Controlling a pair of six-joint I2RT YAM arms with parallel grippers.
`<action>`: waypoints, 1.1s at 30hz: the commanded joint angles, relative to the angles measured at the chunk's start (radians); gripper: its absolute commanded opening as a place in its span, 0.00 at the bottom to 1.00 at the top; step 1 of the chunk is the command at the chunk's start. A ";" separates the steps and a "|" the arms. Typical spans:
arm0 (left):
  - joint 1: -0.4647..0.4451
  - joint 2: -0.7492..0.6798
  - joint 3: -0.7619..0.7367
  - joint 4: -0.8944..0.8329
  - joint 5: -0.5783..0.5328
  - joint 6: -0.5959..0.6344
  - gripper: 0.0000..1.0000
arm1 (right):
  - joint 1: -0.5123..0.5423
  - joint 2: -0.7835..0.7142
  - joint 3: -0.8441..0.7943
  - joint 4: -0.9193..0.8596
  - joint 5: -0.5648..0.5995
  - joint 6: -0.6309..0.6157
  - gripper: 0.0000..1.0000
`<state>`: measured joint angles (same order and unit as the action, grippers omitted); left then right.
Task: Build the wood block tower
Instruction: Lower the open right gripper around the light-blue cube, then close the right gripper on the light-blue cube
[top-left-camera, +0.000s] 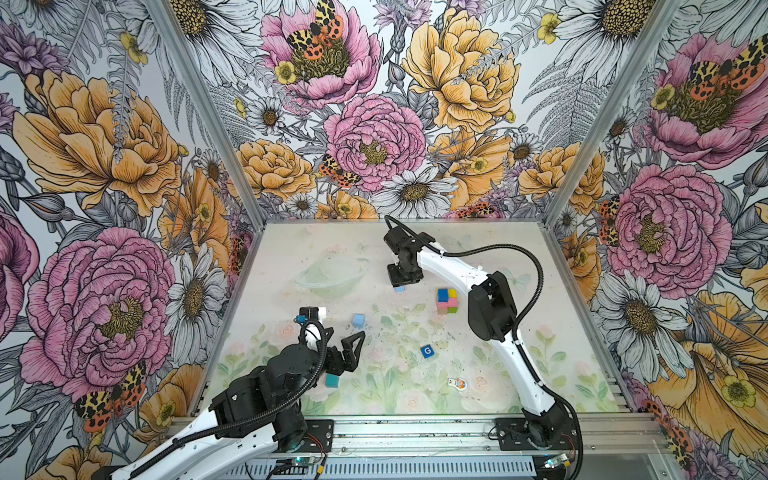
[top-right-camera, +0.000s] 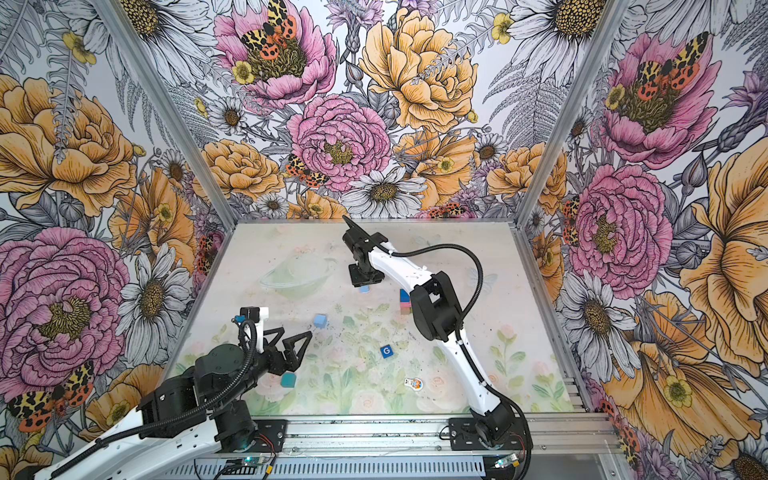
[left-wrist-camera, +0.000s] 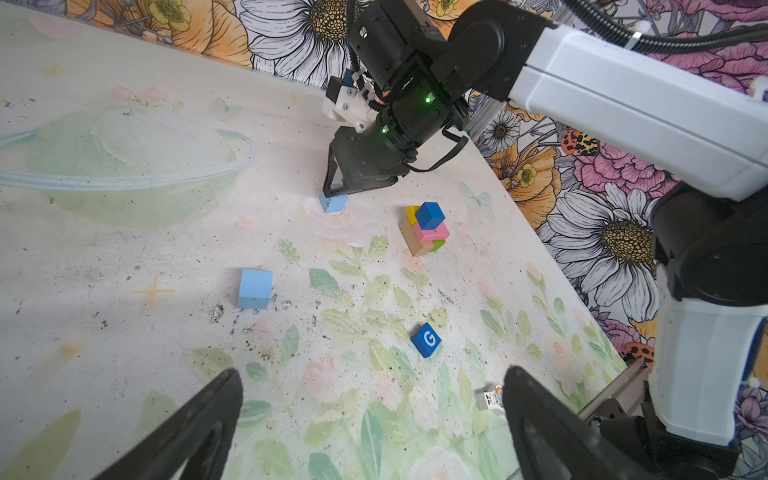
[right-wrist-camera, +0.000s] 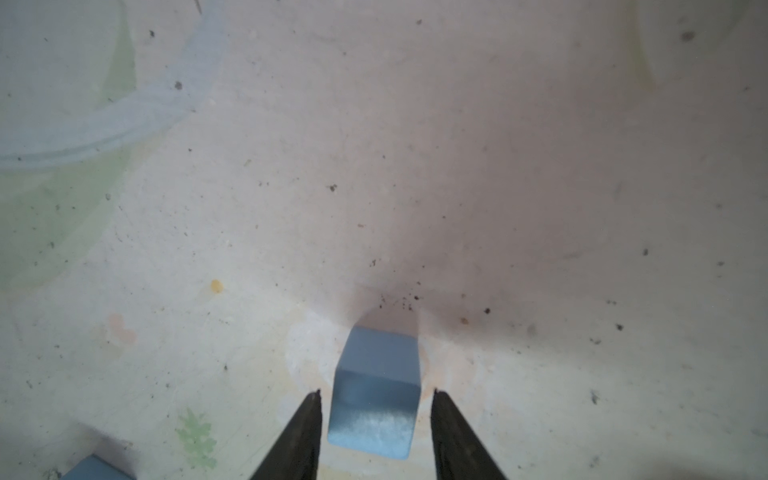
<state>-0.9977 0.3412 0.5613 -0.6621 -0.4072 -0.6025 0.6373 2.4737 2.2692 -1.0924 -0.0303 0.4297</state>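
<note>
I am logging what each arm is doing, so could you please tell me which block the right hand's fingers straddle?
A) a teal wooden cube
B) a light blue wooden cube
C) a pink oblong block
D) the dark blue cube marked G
B: in the right wrist view the right hand stands astride the light blue wooden cube, with a slim gap on each side.

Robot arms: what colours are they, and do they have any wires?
The left arm and right arm have smooth white shells and chunky black joints. A black ribbed cable loops along each. Their jaws are black, pointed, hollow triangles. Tiny green lights glow on the right arm's black wrist, beside a white camera bracket with a blue plug.
</note>
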 joint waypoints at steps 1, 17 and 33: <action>0.008 -0.011 -0.009 0.002 0.004 0.011 0.99 | -0.004 0.021 0.029 -0.006 0.020 0.014 0.44; 0.008 -0.010 -0.010 0.001 0.000 0.009 0.99 | -0.006 0.039 0.069 -0.006 0.000 0.017 0.32; 0.008 -0.027 -0.012 -0.004 0.007 0.005 0.99 | -0.005 0.006 0.017 -0.009 0.000 0.023 0.37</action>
<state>-0.9970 0.3344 0.5613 -0.6624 -0.4068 -0.6025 0.6353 2.4893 2.3043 -1.0950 -0.0315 0.4400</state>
